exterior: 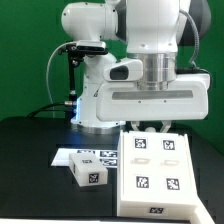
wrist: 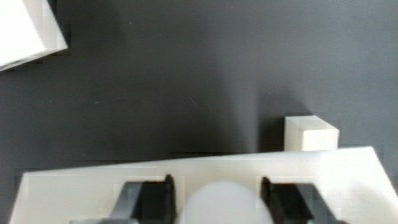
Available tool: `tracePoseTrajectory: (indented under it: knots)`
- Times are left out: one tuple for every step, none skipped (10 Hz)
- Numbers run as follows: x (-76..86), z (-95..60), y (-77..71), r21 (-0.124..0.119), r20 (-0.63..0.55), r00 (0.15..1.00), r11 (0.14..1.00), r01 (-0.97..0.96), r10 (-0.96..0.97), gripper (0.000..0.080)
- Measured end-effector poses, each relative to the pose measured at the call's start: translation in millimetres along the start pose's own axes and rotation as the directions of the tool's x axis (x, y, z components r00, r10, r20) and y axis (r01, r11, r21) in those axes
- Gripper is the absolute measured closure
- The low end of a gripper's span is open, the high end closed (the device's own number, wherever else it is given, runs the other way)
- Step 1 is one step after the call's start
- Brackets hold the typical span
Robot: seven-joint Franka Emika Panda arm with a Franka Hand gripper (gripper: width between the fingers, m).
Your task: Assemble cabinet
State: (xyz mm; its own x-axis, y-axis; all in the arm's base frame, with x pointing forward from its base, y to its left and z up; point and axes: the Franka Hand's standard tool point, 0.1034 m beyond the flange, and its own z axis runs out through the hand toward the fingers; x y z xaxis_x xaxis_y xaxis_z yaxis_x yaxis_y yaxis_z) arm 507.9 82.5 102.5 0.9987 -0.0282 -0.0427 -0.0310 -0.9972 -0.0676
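Observation:
The cabinet (exterior: 155,172) is a large white box held tilted up over the black table at the exterior view's right, with several square tags on its upper face. My gripper (exterior: 155,127) reaches straight down onto its far edge. In the wrist view the cabinet (wrist: 98,178) fills the near part of the picture. The two dark fingers (wrist: 151,198) stand on either side of a rounded white part of it. My gripper (wrist: 217,200) looks shut on that part. The cabinet's far end is off the table.
A small white tagged block (exterior: 85,173) lies at the exterior view's left of the cabinet; a small white block (wrist: 310,132) shows in the wrist view. The marker board (exterior: 80,157) lies behind it. A white flat piece (wrist: 22,35) shows at one corner. The robot base (exterior: 95,95) stands behind.

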Motion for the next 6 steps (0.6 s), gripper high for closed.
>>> tracePoseTrajectory:
  knots:
    - [0.0, -0.4, 1.2, 0.000, 0.005, 1.000, 1.000, 0.000, 0.000, 0.0577]
    - [-4.6, -12.8, 9.2, -0.005, 0.120, 0.993, 1.000, 0.008, -0.008, 0.0577]
    - [10.3, -35.3, 14.6, -0.004, 0.199, 0.980, 1.000, -0.006, 0.007, 0.0577]
    - [26.3, -41.3, 13.2, -0.003, 0.242, 0.970, 1.000, -0.010, 0.010, 0.0577]
    - [30.8, -38.3, 10.8, -0.003, 0.239, 0.971, 1.000, -0.023, 0.023, 0.0577]
    - [29.1, -37.6, 11.5, -0.003, 0.242, 0.970, 1.000, -0.024, 0.024, 0.0577]
